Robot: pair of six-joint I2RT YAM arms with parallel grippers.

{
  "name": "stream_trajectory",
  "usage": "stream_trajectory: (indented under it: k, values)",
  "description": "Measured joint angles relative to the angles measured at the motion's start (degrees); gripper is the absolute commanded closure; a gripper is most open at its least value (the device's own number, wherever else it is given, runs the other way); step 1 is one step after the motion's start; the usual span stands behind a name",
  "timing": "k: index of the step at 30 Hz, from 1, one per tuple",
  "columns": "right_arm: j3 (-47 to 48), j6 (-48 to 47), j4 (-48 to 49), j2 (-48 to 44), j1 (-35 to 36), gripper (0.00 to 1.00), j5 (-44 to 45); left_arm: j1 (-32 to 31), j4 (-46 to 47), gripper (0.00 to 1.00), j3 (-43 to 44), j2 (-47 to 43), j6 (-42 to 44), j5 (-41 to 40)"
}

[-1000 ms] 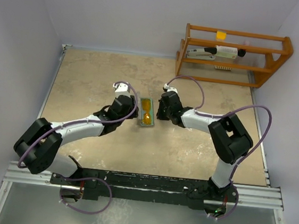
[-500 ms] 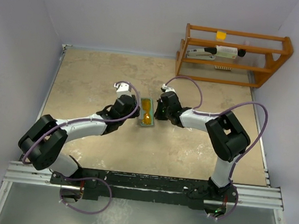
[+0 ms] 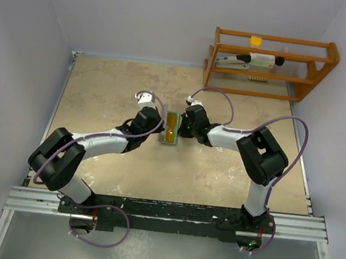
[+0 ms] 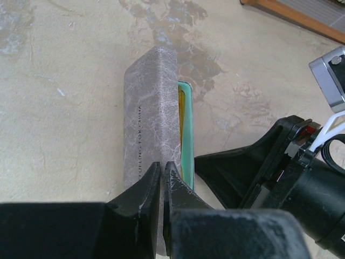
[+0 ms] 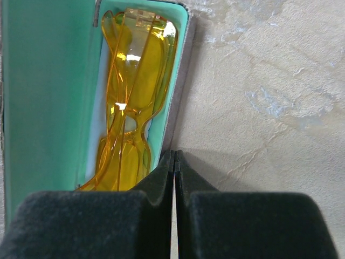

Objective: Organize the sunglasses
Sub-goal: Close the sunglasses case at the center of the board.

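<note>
The orange sunglasses (image 5: 132, 97) lie folded inside the grey case, on its green lining (image 5: 48, 81). From above, the case (image 3: 165, 136) sits mid-table between both grippers, with the sunglasses (image 3: 171, 131) showing in it. In the left wrist view the grey lid (image 4: 148, 108) stands tilted up over the green rim (image 4: 186, 140). My left gripper (image 4: 162, 164) is shut, its tips against the lid's outer face with nothing between them. My right gripper (image 5: 174, 154) is shut too, its tips touching the case's right rim. From above, the left gripper (image 3: 159, 127) and right gripper (image 3: 181, 129) flank the case.
A wooden rack (image 3: 273, 63) stands at the back right with a white stapler-like item (image 3: 233, 61) and a small yellow piece (image 3: 256, 40) on it. Grey walls close the table on the left, back and right. The right arm's black body (image 4: 259, 172) sits close beside the case.
My left gripper has closed and moved in against the case's left side. The lid now stands more upright and the case looks narrower from above. The right gripper has barely moved.
</note>
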Motion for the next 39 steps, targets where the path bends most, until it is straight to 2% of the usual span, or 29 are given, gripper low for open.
stream_trajectory:
  k: [14,18,24,27,32,33,35,39]
  values:
    - [0.2,0.0,0.4,0.3,-0.5,1.0,0.0,-0.2,10.6,1.0,2.3,9.0,-2.1,4.0]
    - [0.2,0.0,0.9,0.5,-0.5,1.0,-0.3,-1.1,8.5,1.0,2.2,12.2,-2.5,5.7]
    - [0.2,0.1,0.9,0.5,-0.5,1.0,-0.3,-1.5,8.2,0.99,2.1,11.9,-2.5,5.8]
    - [0.2,0.1,0.5,0.3,-0.5,1.0,0.2,-1.5,5.6,0.85,2.1,10.4,-2.1,5.7]
    - [-0.2,-0.2,-3.0,-1.5,-0.2,0.91,2.5,-1.5,1.1,0.7,2.1,5.5,-0.2,4.7]
    - [-0.4,-0.5,-3.7,-2.2,-0.2,0.88,3.1,-1.6,0.2,0.61,2.1,4.3,0.5,4.2]
    - [-1.2,-1.1,-5.2,-4.7,-0.2,0.83,4.3,-1.6,-1.4,0.53,2.1,2.1,1.7,3.2]
    - [-1.8,-2.3,-7.2,-9.7,-0.2,0.73,6.0,-1.5,-3.5,0.48,2.1,-0.9,3.3,1.3]
